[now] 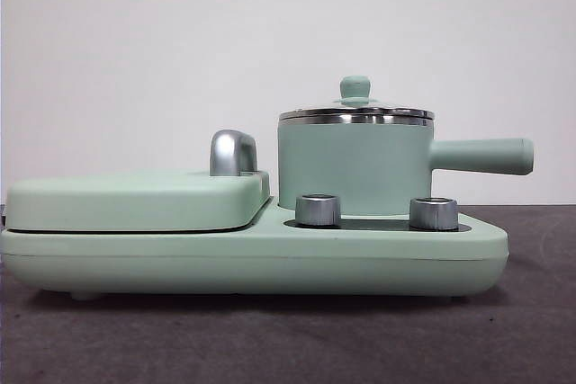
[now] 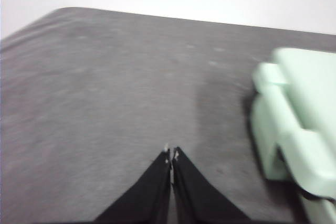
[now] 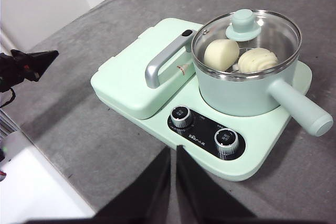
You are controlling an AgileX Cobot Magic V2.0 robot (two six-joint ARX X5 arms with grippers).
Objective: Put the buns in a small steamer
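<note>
The small steamer (image 1: 355, 164), a mint-green pot with a side handle and glass lid, stands on the right of the green cooker base; it also shows in the right wrist view (image 3: 247, 85). Through its lid I see the smooth bun (image 3: 220, 54) and the ridged bun (image 3: 257, 60) lying inside, side by side. The lid (image 3: 247, 35) is on. My right gripper (image 3: 173, 153) is shut and empty, held above the table in front of the cooker's knobs. My left gripper (image 2: 171, 156) is shut and empty, over bare table beside the cooker's end (image 2: 294, 124).
The flat green lidded griddle (image 1: 135, 200) with a chrome handle (image 1: 232, 152) fills the cooker's left half. Two metal knobs (image 1: 318, 209) sit on the front panel. The left arm's black tip (image 3: 26, 64) shows at the table's left edge. The table is grey.
</note>
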